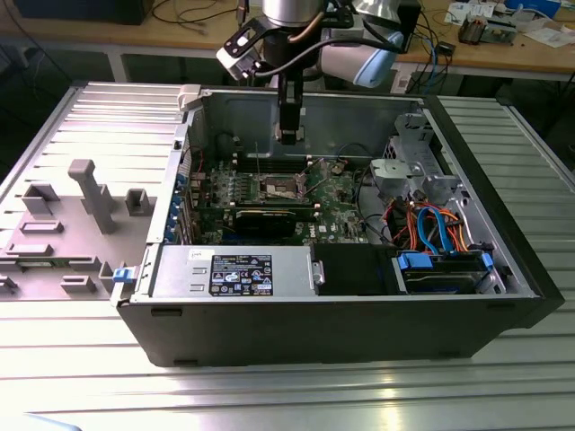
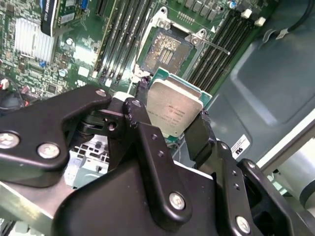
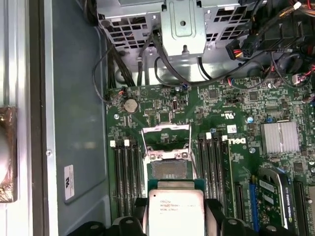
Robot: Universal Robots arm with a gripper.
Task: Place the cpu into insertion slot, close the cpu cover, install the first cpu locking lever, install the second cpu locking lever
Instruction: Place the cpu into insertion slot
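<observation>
Above the green motherboard inside the open black computer case, I see my end effector pinching the small square silver-topped cpu by opposite edges, clear of the exposed square insertion slot with its dark contact field.

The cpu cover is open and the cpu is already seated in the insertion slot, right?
No. The cpu is held in the jaws of the gripper, clear of the board. The insertion slot lies bare, as the second wrist view shows. The cpu cover is open.
</observation>
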